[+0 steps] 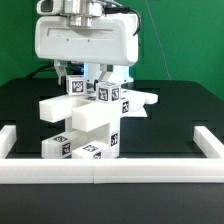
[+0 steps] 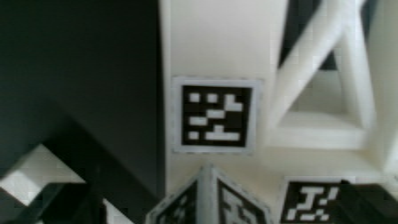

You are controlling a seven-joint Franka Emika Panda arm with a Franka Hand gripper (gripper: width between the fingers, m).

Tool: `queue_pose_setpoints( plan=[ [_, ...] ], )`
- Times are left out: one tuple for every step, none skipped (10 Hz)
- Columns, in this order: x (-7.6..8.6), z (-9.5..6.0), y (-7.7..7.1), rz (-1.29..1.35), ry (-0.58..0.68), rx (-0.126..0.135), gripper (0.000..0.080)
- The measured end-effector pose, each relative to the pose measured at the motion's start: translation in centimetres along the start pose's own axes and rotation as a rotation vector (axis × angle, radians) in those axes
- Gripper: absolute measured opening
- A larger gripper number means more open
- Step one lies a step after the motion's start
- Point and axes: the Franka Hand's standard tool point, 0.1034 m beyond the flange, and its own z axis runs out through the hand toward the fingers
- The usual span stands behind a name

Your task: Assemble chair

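Chair (image 1: 88, 118): a stack of chunky white plastic blocks, matte and square-edged, standing on the bench near the front rail, about mid-scene in the exterior view; the pieces sit at differing angles, and the topmost reaches up between the arm's lower parts.
Chair parts: the exterior view shows a flat slab jutting toward its right, a long bar tilted across the middle, and a blocky base; an exact count of pieces cannot be told where they overlap.
Tags (image 1: 75, 86): small black-and-white squares on the white faces; about nine show in the exterior view, four near the top and five on the base.
Close view of tag (image 2: 215, 116): one full tag on a flat upward-facing white face, crisp-cornered; parts of three more tags lie below it at the picture's edge.
Struts (image 2: 329, 60): slim white bars crossing diagonally beside the tagged face, forming triangular openings.
Tool (image 1: 90, 72): directly above the chair's top; its fingers stand wide apart.
Arm (image 1: 84, 38): one, with a smooth white boxy housing.
Bench (image 1: 170, 105): flat, matte black.
Rail (image 1: 110, 170): a long white bar with a smooth surface, bordering the bench on three sides.
Backdrop (image 1: 180, 40): plain green.
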Motion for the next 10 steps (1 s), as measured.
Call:
queue_pose_setpoints(
  plan=[
    [0.05, -0.01, 0.11, -0.082, 0.0, 0.0, 0.0649],
    [0.12, -0.01, 0.26, -0.164, 0.0, -0.001, 0.0649],
    [0.14, 0.0, 0.29, -0.238, 0.0, -0.001, 0.0649],
    [0.16, -0.01, 0.31, -0.319, 0.0, -0.002, 0.0649],
    [0.22, 0.0, 0.42, -0.354, 0.0, -0.002, 0.0649],
    [0.29, 0.0, 0.57, -0.438, 0.0, -0.007, 0.0649],
    [0.37, 0.01, 0.74, -0.525, -0.001, -0.011, 0.0649],
    [0.44, 0.02, 0.9, -0.614, -0.003, -0.017, 0.0649],
    [0.51, 0.02, 0.97, -0.68, -0.005, -0.024, 0.0649],
    [0.55, 0.01, 1.0, -0.722, -0.007, -0.03, 0.0649]
  ],
)
